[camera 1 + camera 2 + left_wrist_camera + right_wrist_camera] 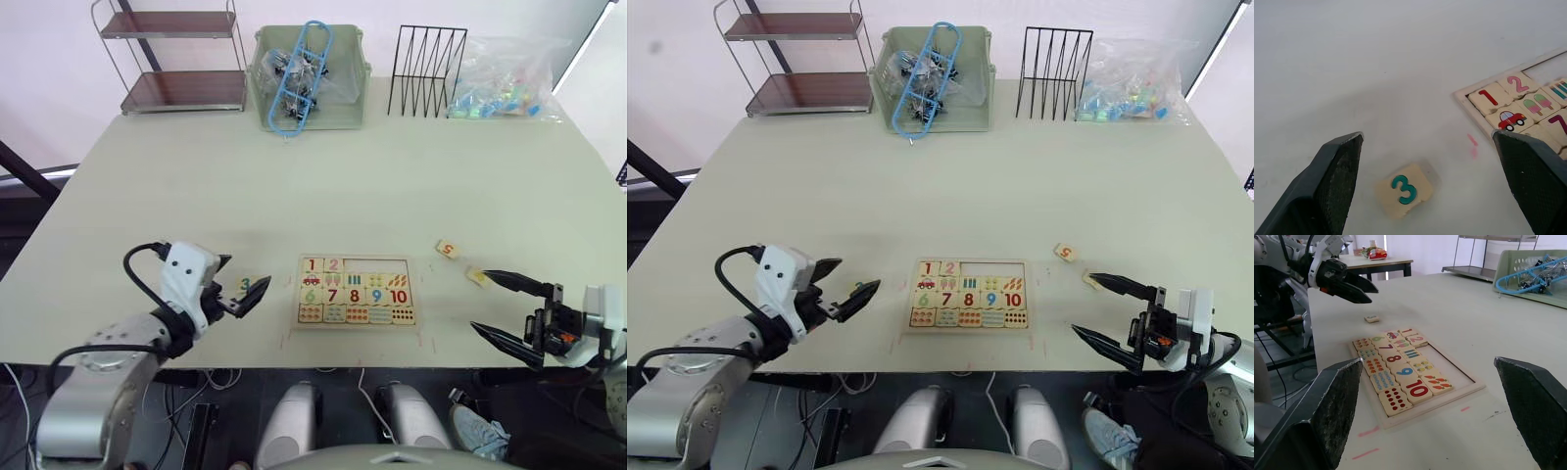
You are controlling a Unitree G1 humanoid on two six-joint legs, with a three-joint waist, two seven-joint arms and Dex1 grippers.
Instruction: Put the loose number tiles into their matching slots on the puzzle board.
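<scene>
The left gripper (1425,181) hangs with its fingers spread wide, straddling the tile printed with a teal "3" (1403,190), which lies flat on the table (323,186) and touches neither finger. In the left eye view that tile (246,285) sits at about 9 o'clock from the puzzle board (356,291), just off its short edge.

The right gripper (509,311) is also spread wide and holds nothing, at about 3 o'clock from the board. A pale tile (477,277), its print unreadable, lies just beside the tip of its upper finger. The tile marked with an orange "5" (448,249) lies at roughly 2 o'clock from the board, apart from the gripper.

On the board, "1" (313,264) and "2" (334,264) fill the first two slots of the far row; the remaining slots (376,265) are bare. Below them run picture tiles, then "6", "7", "8", "9", "10", then dot tiles.

At 12 o'clock across the table stand a green bin (309,83), a black wire rack (425,70), a plastic bag (505,83) and a small shelf (176,59).
</scene>
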